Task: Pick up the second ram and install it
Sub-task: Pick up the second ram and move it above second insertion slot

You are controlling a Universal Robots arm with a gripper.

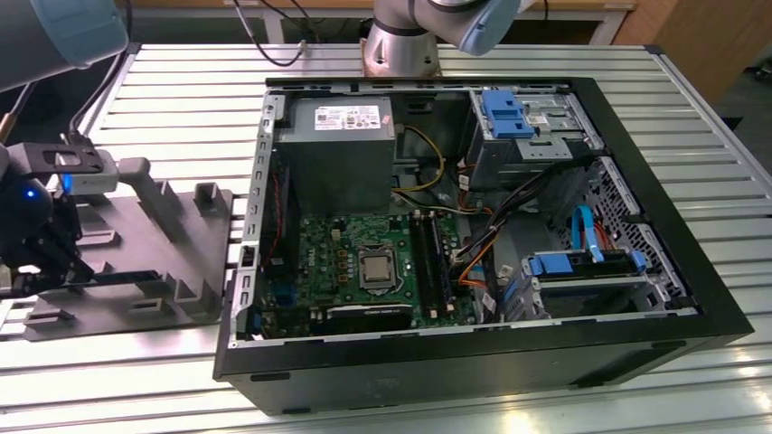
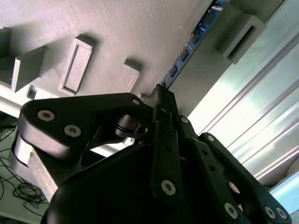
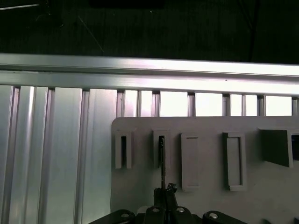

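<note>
Grey plastic tray [image 1: 145, 226], near the desk's [image 1: 181, 81] edge at the exterior view's left, is carrying the second ram [image 2: 189, 44] on edge in a slot. The gripper [image 2: 159, 95] is pinching its end, jaws narrow. The pickup appears to be under way; freeing the ram calls for a straight lift clear of the slot walls.

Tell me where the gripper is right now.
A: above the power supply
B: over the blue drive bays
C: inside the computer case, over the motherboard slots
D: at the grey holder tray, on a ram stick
D: in the second wrist view the gripper is shut on the second ram over the grey holder tray, which lies outside the computer case in the exterior view.
</note>
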